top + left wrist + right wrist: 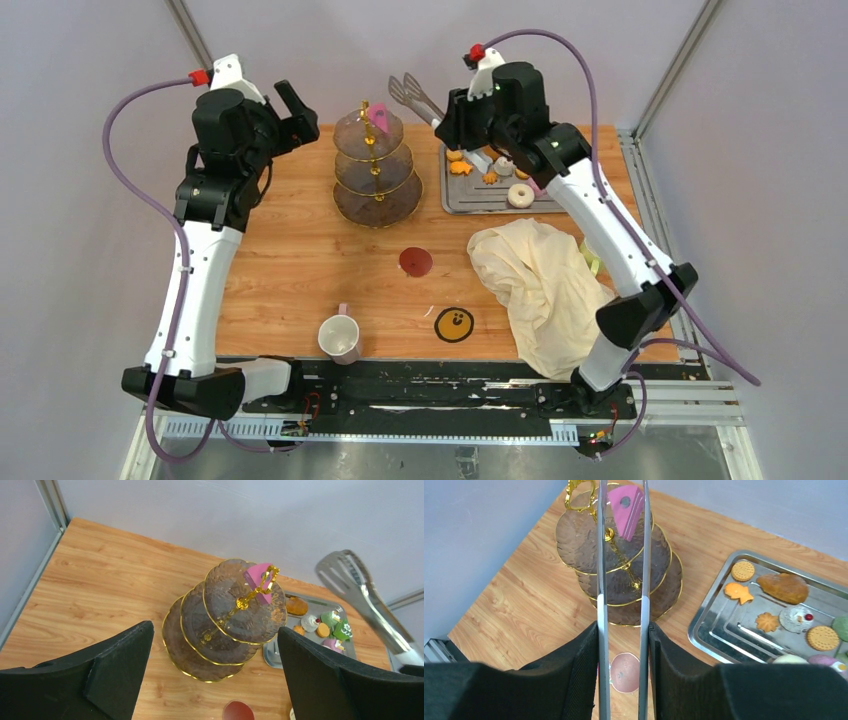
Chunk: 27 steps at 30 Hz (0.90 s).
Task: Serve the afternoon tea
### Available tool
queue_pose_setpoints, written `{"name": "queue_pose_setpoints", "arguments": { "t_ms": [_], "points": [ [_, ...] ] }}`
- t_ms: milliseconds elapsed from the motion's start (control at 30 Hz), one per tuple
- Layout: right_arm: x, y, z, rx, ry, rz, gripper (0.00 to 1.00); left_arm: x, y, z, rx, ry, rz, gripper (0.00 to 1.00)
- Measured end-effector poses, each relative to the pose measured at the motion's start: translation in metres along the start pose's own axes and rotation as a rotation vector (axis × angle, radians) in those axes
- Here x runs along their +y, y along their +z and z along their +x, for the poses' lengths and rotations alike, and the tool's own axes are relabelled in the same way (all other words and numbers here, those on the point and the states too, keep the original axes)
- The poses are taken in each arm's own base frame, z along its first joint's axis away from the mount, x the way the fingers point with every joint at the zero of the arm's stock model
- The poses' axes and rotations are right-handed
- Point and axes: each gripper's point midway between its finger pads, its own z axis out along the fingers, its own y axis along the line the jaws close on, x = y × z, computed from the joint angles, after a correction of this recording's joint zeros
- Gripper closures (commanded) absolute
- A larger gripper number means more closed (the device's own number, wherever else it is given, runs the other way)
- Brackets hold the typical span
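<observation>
On the top tier of the three-tier glass stand point(579, 540), just beside the gold stem point(624, 565), a pink cake wedge point(626, 510) is seen standing on edge. It could be knocked off, or the whole stand tipped, if the steel tongs point(601, 580) were swung low across the gold loop handle point(574, 495) on the way to the tray. The stand is tall and its load sits high, so a sideways nudge at the top is judged the main hazard. A second hazard is judged to lie in the grip itself. The tongs are held only by their thin arms and could twist or slide between the pads when a cake is squeezed.

The right gripper point(623, 642) is clamped on the tongs, whose two arms stand apart with nothing caught between them. In the right wrist view the wedge is lined up between the arms. The overhead and left wrist views, however, show the tong tips raised and off to the stand's tray side. The wedge is thus placed ahead of and below the claw, untouched.

Further out, the steel tray point(734, 625) is found just right of the stand. Biscuits point(743, 570), a brown pastry point(783, 586), a cherry-topped cupcake point(796, 618) and a white donut point(520, 195) are yet to be served from it. A mug point(340, 338), a red coaster point(415, 262), a yellow coaster point(454, 324) and a bunched cream cloth point(540, 285) lie nearer the bases. The left gripper point(215, 630) is held wide apart and empty above the table's far left.
</observation>
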Motion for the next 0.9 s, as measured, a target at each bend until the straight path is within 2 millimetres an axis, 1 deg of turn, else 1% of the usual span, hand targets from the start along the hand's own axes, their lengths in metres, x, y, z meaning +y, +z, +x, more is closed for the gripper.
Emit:
{"name": "queue_pose_setpoints", "arguments": {
  "t_ms": [67, 133, 200, 267, 400, 467, 600, 733, 800, 900],
  "points": [
    [-0.005, -0.013, -0.006, -0.03, 0.0, 0.023, 0.64, 0.0, 0.001, 0.003, 0.007, 0.0, 0.002, 0.01],
    [-0.013, -0.022, -0.006, -0.045, 0.006, 0.045, 0.65, 0.0, 0.002, 0.007, 0.016, -0.001, 0.006, 0.01],
    [-0.031, -0.026, 0.003, -0.036, 0.027, 0.085, 0.65, -0.001, 0.004, 0.011, 0.025, -0.002, 0.014, 0.01],
    [-0.058, -0.026, 0.022, 0.0, 0.055, 0.147, 0.65, -0.002, 0.005, 0.015, 0.035, -0.003, 0.025, 0.01],
    [-0.102, -0.016, 0.07, 0.118, 0.098, 0.258, 0.65, -0.004, 0.007, 0.021, 0.048, -0.003, 0.043, 0.01],
    [-0.116, -0.008, 0.096, 0.187, 0.107, 0.299, 0.64, -0.004, 0.008, 0.024, 0.054, -0.003, 0.046, 0.01],
    [-0.129, 0.006, 0.131, 0.293, 0.108, 0.333, 0.63, -0.003, 0.008, 0.028, 0.06, -0.002, 0.044, 0.01],
    [-0.14, 0.02, 0.155, 0.368, 0.098, 0.357, 0.62, -0.001, 0.009, 0.032, 0.068, -0.001, 0.04, 0.01],
    [-0.146, 0.028, 0.162, 0.393, 0.092, 0.37, 0.62, -0.001, 0.01, 0.033, 0.069, 0.0, 0.039, 0.01],
    [-0.152, 0.041, 0.168, 0.417, 0.085, 0.382, 0.62, 0.0, 0.01, 0.033, 0.067, 0.003, 0.038, 0.01]
  ]
}}
